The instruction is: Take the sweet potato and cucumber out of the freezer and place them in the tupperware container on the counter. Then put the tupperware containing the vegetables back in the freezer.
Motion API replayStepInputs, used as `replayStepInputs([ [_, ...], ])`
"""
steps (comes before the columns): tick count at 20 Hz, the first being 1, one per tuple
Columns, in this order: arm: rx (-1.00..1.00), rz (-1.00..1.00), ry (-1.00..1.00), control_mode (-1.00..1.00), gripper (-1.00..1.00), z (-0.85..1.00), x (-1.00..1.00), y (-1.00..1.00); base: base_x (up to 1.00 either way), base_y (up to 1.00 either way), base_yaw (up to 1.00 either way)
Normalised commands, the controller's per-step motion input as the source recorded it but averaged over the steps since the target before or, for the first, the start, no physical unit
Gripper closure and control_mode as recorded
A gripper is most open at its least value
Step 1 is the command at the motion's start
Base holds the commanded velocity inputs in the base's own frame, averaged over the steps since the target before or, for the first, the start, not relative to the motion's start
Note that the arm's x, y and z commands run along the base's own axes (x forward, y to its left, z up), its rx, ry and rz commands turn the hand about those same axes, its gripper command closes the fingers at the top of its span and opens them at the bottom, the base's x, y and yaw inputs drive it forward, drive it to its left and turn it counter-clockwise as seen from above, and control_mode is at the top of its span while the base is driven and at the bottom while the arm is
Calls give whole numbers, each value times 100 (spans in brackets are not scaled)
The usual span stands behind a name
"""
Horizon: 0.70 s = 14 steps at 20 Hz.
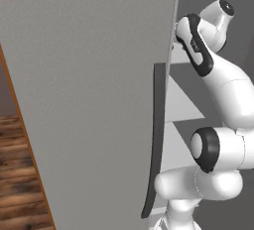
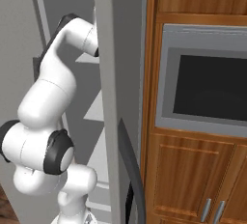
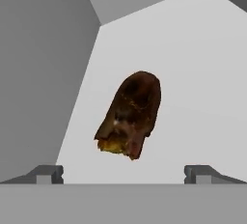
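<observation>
In the hand view the sweet potato (image 3: 130,117) lies straight ahead of the claw (image 3: 123,175), centred between the two finger tips and a little beyond them, not touching either. It rests alone on a pale shelf (image 3: 193,73) inside the freezer (image 1: 89,90), near the corner where the grey side wall meets the back wall. Its long axis runs away from the claw and leans slightly to the right in that view, the rounded dark end farther off, the ragged orange end nearer. The claw is released, tips spread wide with nothing between them, wider than the potato is across. The coming move looks like an advance forward and down onto the potato before clenching. From the base views the arm (image 1: 218,95) reaches past the open door (image 2: 116,73) into the cabinet.
</observation>
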Motion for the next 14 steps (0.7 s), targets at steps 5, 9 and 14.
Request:
replayStepInputs([
  [5,0,1,1,-100,-100,-12,32,0,0,0,0],
  [9,0,1,3,-100,-100,-14,31,6,0,0,0],
  [14,0,1,1,-100,-100,-11,20,13,0,0,0],
])
